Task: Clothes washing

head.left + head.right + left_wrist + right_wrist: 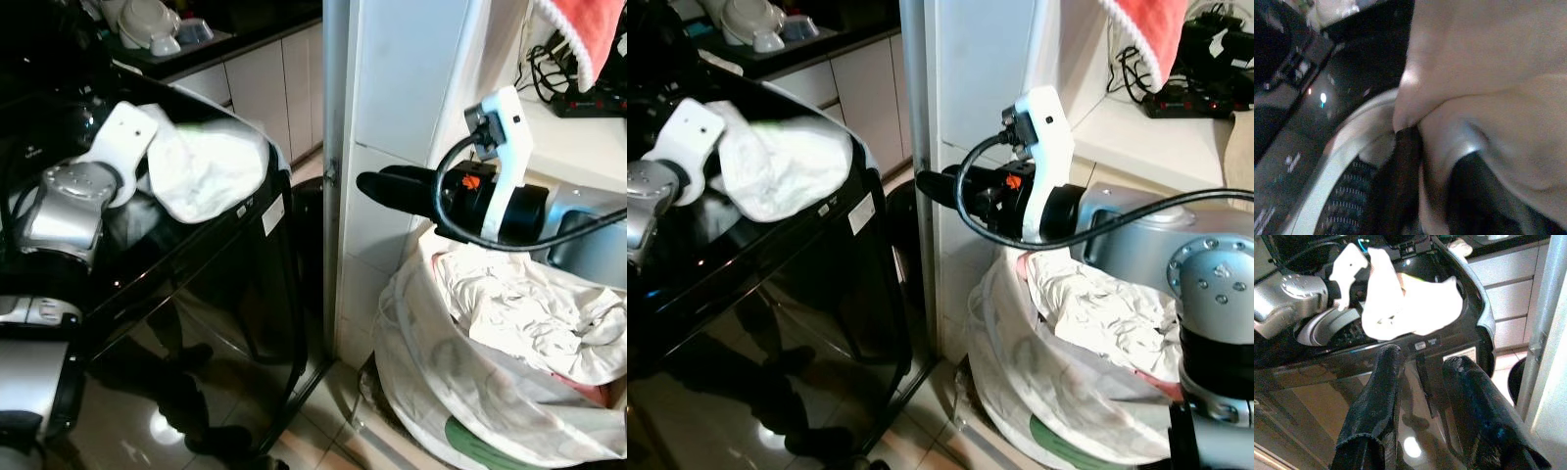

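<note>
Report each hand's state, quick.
Left hand: shut on the white garment above the washing machine opening.
Right hand: open, holding nothing, above the laundry bag.

White cloth [206, 166] partly hides the left end effector [1420, 147] and drum opening.

— Over on the left? 
— Black top-loading washing machine [196, 284], glossy front, lid open. White garment [211, 162] bunched over the opening, draped partly across the front rim, pinched on the left gripper's [1415, 147] fingers above the drum.

— And to the right? 
— White laundry bag [441, 372], mouth open, sitting on the floor beside the wall. Stuffed with crumpled white clothes [529, 304], a bit of pink at the edge.
</note>
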You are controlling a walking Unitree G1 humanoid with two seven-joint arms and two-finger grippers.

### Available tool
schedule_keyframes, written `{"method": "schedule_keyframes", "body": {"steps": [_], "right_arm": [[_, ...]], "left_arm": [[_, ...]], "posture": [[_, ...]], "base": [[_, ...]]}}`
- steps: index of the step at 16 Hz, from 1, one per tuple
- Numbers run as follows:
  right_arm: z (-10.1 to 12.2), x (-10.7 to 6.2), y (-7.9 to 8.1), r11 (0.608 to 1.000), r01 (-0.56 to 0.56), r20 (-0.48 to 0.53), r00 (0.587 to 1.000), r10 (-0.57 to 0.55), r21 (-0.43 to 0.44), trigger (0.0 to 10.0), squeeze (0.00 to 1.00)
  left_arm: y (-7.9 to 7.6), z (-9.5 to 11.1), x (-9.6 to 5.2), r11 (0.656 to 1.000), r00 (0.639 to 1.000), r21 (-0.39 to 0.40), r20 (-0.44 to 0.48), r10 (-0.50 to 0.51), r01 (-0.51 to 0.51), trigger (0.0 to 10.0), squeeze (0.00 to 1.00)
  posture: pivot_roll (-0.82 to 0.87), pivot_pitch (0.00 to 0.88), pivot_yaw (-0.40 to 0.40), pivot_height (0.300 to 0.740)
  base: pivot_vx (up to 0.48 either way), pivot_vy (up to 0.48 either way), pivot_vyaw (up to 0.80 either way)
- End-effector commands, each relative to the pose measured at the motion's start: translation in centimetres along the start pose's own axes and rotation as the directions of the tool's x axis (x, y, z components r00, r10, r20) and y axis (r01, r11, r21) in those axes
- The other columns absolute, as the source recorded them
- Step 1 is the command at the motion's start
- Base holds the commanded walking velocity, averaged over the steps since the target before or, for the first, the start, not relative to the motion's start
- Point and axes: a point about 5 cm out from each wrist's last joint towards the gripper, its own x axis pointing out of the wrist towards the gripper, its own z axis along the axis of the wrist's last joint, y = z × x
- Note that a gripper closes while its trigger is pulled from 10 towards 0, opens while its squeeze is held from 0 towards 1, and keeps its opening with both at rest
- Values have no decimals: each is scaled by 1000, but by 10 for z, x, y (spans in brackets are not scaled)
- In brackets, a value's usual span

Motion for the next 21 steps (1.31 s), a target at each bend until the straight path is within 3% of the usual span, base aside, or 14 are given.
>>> {"method": "schedule_keyframes", "body": {"steps": [1, 2, 4, 8, 10, 11, 12, 13, 14, 16, 18, 19, 20, 21], "right_arm": [[-3, -1, 0, 1000, 2, -17, 1000, -2, -6, 10000, 0], [-5, -2, -2, 1000, 8, -27, 1000, -8, -5, 10000, 0], [-27, -1, -25, 985, 170, -153, 974, -170, -13, 10000, 0], [-36, -6, -42, 965, 262, -171, 950, -261, -19, 10000, 0], [-44, -9, -65, 910, 413, -187, 891, -414, -45, 10000, 0], [-49, -12, -78, 862, 503, -194, 842, -504, -60, 10000, 0], [-51, -14, -83, 846, 528, -198, 824, -530, -67, 10000, 0], [-53, -18, -92, 809, 584, -195, 788, -584, -66, 10000, 0], [-53, -20, -95, 798, 601, -185, 780, -598, -50, 10000, 0], [-49, -25, -101, 772, 635, -154, 761, -630, -25, 10000, 0], [-54, -31, -110, 739, 672, -165, 724, -670, -53, 10000, 0], [-63, -34, -118, 709, 700, -189, 687, -702, -90, 10000, 0], [-81, -37, -128, 689, 717, -242, 653, -717, -107, 10000, 0], [-91, -39, -133, 674, 730, -274, 630, -727, -112, 10000, 1000]], "left_arm": [[15, 4, -4, 1000, 1000, -12, -12, 20, -20, 10000, 1000], [18, 2, -5, 1000, 999, -8, -29, 17, -17, 10000, 1000], [28, -13, -12, 999, 992, 46, -127, 22, -16, 10000, 1000], [46, -29, -27, 989, 973, 143, -224, 56, -24, 10000, 1000], [36, -33, -30, 976, 966, 201, -258, -30, 84, 10000, 914], [34, -40, -28, 970, 959, 222, -281, -32, 97, 10000, 0], [33, -42, -28, 968, 958, 229, -286, -29, 98, 10000, 0], [32, -40, -26, 985, 970, 154, -241, -33, 72, 10000, 0], [31, -36, -24, 996, 979, 67, -197, -41, 56, 10000, 1000], [37, -14, -25, 992, 998, -127, -56, -2, -5, 10000, 1000], [42, -6, -26, 998, 999, -53, -31, 44, -45, 10000, 1000], [31, 2, -24, 998, 999, -52, 27, -28, 30, 10000, 1000], [5, 20, -24, 979, 966, -57, 179, -185, 198, 10000, 973], [-8, 27, -25, 961, 939, -68, 243, -244, 268, 10000, 467]], "posture": [[-99, 0, 94, 740], [-97, 0, 94, 740], [-95, 0, 93, 740], [-86, 0, 88, 740], [-85, 0, 90, 740], [-85, 0, 90, 740], [-86, 0, 92, 740], [-86, 0, 94, 740], [-86, 0, 95, 740], [-87, 0, 96, 740], [-88, 0, 98, 740], [-88, 0, 99, 740], [-90, 0, 107, 740], [-90, 0, 110, 740]], "base": [[0, 0, 0], [0, 0, 0], [0, 0, 0], [0, 0, 0], [0, 0, 0], [0, 0, 0], [0, 0, 0], [0, 0, 0], [0, 0, 0], [0, 0, 0], [0, 0, 0], [0, 0, 0], [0, 0, 0], [0, 0, 0]]}}
